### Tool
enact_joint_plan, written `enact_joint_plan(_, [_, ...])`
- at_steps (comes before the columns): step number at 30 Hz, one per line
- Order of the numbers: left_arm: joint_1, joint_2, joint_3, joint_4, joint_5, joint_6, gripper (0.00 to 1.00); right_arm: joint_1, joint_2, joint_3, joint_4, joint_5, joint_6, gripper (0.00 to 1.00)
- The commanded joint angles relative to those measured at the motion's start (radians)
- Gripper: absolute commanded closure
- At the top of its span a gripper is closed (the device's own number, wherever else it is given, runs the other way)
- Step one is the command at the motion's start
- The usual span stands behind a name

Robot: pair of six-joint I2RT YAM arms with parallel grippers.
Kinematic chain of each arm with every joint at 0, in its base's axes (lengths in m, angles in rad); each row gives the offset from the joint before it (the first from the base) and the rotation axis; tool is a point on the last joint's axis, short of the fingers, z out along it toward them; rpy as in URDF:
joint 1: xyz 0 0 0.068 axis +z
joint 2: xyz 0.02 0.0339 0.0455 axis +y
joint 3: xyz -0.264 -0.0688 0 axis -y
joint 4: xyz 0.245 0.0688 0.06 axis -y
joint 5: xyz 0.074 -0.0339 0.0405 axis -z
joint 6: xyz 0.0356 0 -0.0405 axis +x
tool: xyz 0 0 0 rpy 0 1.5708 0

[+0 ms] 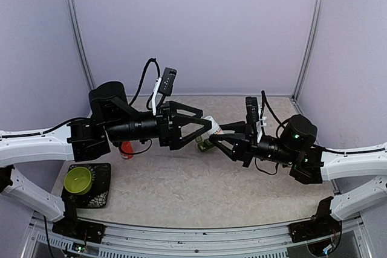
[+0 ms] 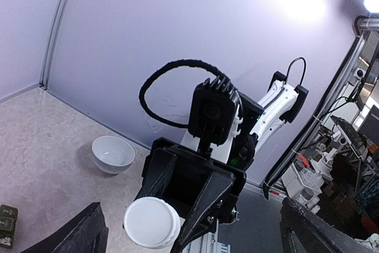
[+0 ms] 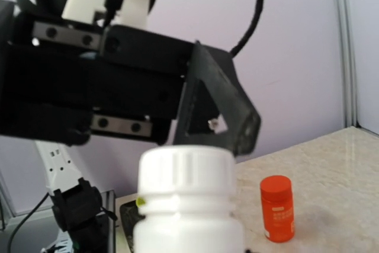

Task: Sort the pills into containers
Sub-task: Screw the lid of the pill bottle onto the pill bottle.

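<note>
Top external view had my left claw [image 1: 205, 126] and my right claw [image 1: 217, 135] meeting nose to nose above the middle of the table [image 1: 199, 191]. My left claw stood spread wide: in the left wrist view its fingers [image 2: 83, 232] sat at the two lower corners, touching nothing. My right claw was pinching a small white bottle [image 3: 186, 205] by its body, ribbed cap on, with the cap end turned toward the left claw. That cap lay within the span of the left fingers yet apart from both; in the right wrist view one black left finger rose behind it. The pill box [image 1: 204, 144], dark green, lay on the table just below the two claws, partly hidden by them, and showed again at the lower left edge of the left wrist view; I could not tell how its cells stood. A white bowl [image 2: 112, 153] sat near the right wall. An orange bottle [image 3: 277, 207] stood upright on the table beside my left arm, well apart from the pill box. A lime-green bowl [image 1: 78, 179] rested on a black pad [image 1: 100, 194] at the near left corner.
</note>
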Motion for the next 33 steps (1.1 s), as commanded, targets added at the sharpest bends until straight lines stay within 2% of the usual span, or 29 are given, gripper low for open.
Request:
enact_joint_plan(1, [0.002, 0.021, -0.007, 0.064, -0.033, -0.040, 0.01, 0.007, 0.003, 0.028, 0.048, 0.038, -0.011, 1.00])
enact_joint_plan(33, [-0.034, 0.044, 0.017, 0.023, -0.083, 0.014, 0.01, 0.007, 0.092, 0.087, 0.007, 0.058, -0.012, 1.00])
